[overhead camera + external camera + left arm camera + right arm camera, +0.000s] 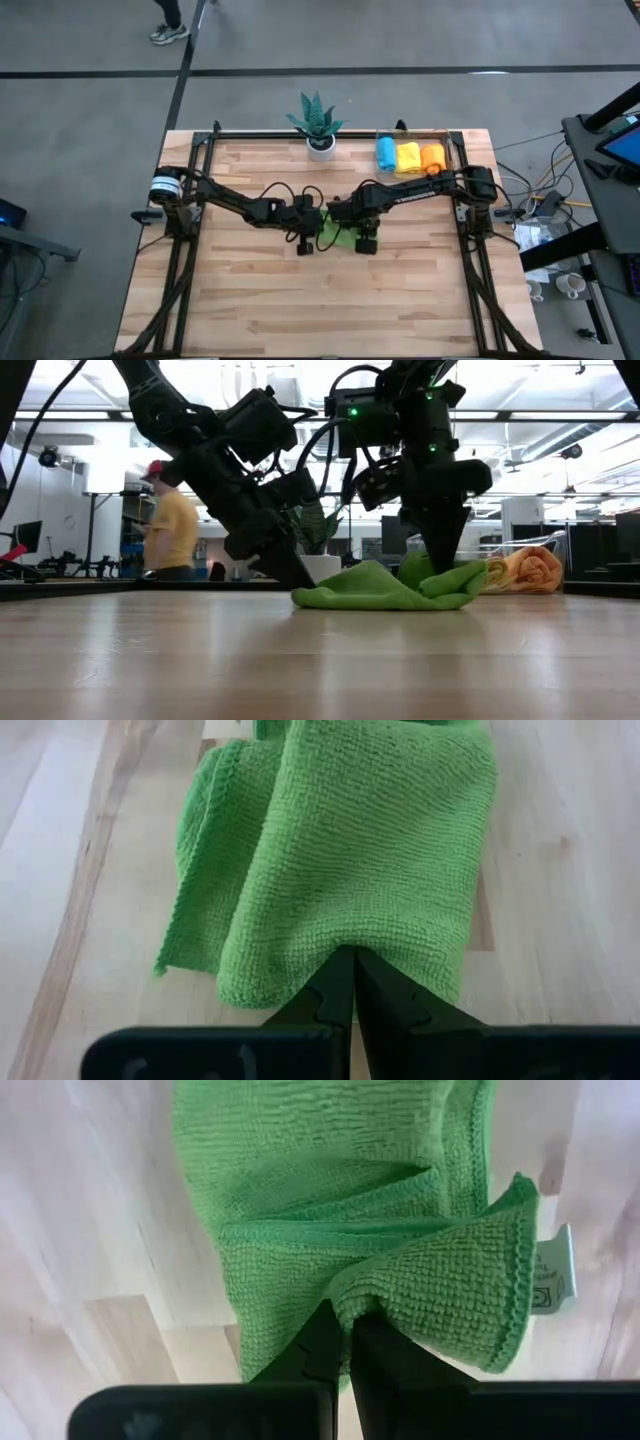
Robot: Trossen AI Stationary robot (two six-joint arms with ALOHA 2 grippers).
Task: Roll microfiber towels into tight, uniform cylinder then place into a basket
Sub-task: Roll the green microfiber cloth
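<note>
three rolls, blue, yellow, orange, already sit in the basket [452,140]. green towel [338,237] lies mid-table, partly folded, not rolled yet. my right gripper [345,1338] pinches an edge of it, my shut left gripper just rests against it.

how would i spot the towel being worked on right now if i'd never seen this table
Start from the wooden table and go to its middle, where the two dark arms meet. The green towel lies crumpled there, pinched by the right gripper, with the shut left gripper resting against it. It is the only cloth outside the basket.
</note>
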